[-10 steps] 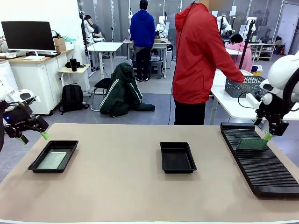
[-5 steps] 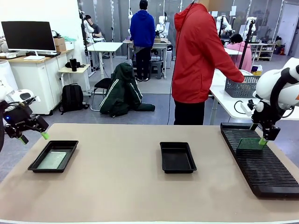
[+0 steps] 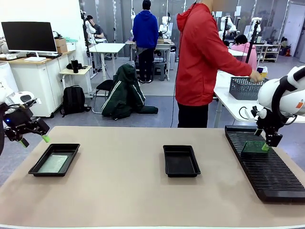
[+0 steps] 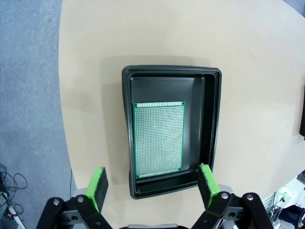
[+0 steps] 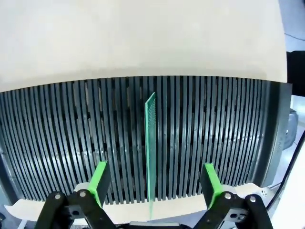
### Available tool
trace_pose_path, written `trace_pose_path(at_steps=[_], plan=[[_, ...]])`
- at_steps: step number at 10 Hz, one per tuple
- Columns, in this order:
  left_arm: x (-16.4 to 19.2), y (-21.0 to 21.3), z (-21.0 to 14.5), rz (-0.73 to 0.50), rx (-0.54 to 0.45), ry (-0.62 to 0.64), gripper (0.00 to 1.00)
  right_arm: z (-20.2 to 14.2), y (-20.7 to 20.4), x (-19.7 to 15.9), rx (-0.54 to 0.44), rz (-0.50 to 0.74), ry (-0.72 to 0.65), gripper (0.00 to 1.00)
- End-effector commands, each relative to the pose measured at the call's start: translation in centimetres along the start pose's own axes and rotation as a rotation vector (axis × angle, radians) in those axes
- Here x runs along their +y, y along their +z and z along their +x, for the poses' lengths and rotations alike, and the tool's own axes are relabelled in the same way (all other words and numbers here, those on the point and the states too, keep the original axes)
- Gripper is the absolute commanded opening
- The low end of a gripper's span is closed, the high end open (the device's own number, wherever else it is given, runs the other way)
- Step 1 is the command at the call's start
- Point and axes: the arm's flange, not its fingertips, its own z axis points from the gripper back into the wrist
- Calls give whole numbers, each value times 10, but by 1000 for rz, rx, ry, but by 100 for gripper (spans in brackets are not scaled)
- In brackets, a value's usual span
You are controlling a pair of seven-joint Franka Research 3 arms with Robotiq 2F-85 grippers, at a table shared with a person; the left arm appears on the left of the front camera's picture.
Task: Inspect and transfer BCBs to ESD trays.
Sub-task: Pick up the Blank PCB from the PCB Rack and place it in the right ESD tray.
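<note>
R tool (image 3: 265,144) now lower & closer in over rack (image 3: 267,174) vs earlier, jaws wide, empty, BCB (image 5: 150,138) on edge lined up midway betw its pads (image 5: 100,179), long axis running away along slot; L tool (image 4: 152,183) open, hovering over tray (image 4: 214,119) w/ 2nd BCB (image 4: 158,138) flat inside

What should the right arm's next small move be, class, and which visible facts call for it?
Probably close the jaws of the right gripper on the BCB. They stand open on either side of it, and it stands on edge in a slot of the ribbed rack, roughly midway between them. Ungripped, it cannot be lifted toward the empty middle ESD tray.
</note>
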Motion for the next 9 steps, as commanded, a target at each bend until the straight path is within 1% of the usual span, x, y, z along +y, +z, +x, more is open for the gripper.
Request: trace_pose_path(at_steps=[1,2,9], plan=[[1,-1,0,-3,-9,-2,100,-4,-4,-5,-91,-24,-18,100],[1,-1,0,-3,-9,-2,100,0,0,0,0,0,0,100],[1,-1,0,-3,-9,-2,100,0,0,0,0,0,0,100]])
